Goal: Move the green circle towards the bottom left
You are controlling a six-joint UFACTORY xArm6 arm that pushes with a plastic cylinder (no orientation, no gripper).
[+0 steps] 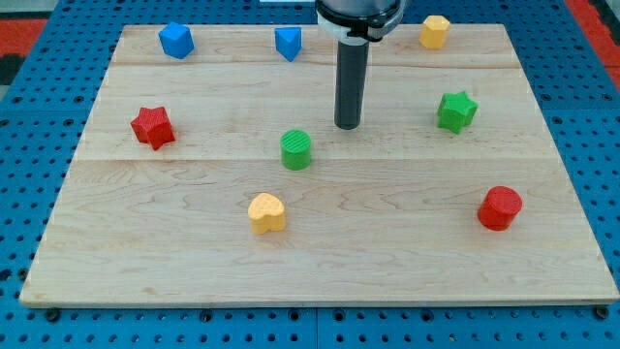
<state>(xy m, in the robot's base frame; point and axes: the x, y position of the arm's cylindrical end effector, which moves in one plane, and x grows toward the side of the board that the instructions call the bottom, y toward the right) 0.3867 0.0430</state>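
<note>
The green circle [296, 149] is not yet touched by the tip [348, 126], a jawless tool parked just up-right, so the whole push is left.

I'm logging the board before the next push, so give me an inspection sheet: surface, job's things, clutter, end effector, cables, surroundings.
Surface: wooden board, flat, light planks.
Job's things: green circle near the middle, upright, touching nothing.
Clutter: green star and red circle at the view's right; red star at the left; yellow heart below the green circle; two blue blocks and a yellow block along the top.
End effector: my tip rests up and to the view's right of the green circle, a small gap between them.
Cables: nothing seen.
Surroundings: blue perforated base around the board.
</note>
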